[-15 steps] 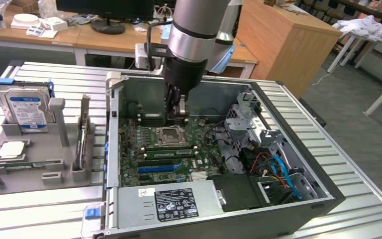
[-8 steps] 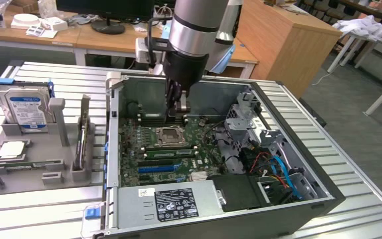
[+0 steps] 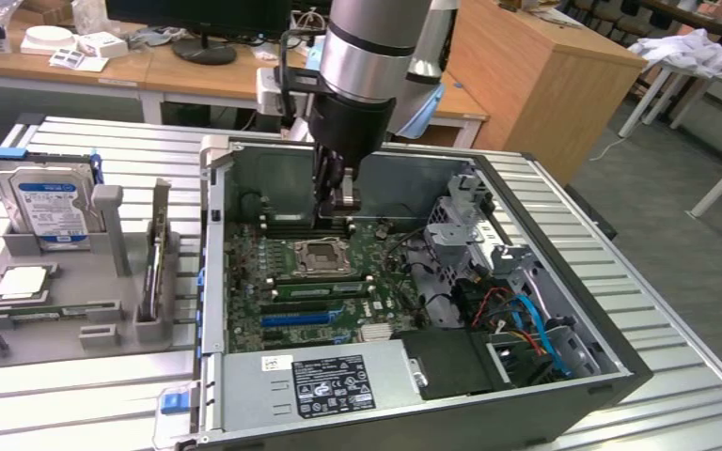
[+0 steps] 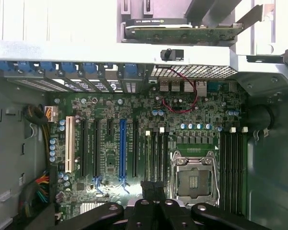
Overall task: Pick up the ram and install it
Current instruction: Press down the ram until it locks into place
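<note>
The jaws (image 3: 339, 199) are clenched on nothing above the computer case (image 3: 612, 371), while the ram (image 3: 158, 258) stands on edge in the grey holder (image 3: 110, 230) on the desk (image 3: 72, 390), at about nine o'clock from them, its long axis running about nine to three.

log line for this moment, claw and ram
claw: shut | position: over open computer case, high above motherboard | ram: upright in grey holder
</note>
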Robot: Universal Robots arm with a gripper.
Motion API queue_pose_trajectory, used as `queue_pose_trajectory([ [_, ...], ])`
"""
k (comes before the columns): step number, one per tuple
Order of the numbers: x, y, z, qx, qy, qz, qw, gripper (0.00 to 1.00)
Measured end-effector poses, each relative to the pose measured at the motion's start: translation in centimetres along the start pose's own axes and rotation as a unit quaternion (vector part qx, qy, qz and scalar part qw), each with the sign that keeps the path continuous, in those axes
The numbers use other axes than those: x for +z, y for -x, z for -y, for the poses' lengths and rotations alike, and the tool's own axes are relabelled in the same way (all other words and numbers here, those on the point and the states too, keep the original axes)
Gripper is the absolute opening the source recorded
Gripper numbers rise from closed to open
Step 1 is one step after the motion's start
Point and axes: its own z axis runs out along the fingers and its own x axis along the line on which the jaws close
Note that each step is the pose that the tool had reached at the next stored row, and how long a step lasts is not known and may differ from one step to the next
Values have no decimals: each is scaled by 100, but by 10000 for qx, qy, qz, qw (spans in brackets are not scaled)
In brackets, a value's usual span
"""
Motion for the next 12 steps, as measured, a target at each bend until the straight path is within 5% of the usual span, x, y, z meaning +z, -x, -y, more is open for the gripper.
queue_pose_trajectory([
  [12, -5, 1, 200, 0, 1, 0, 10000, 11],
])
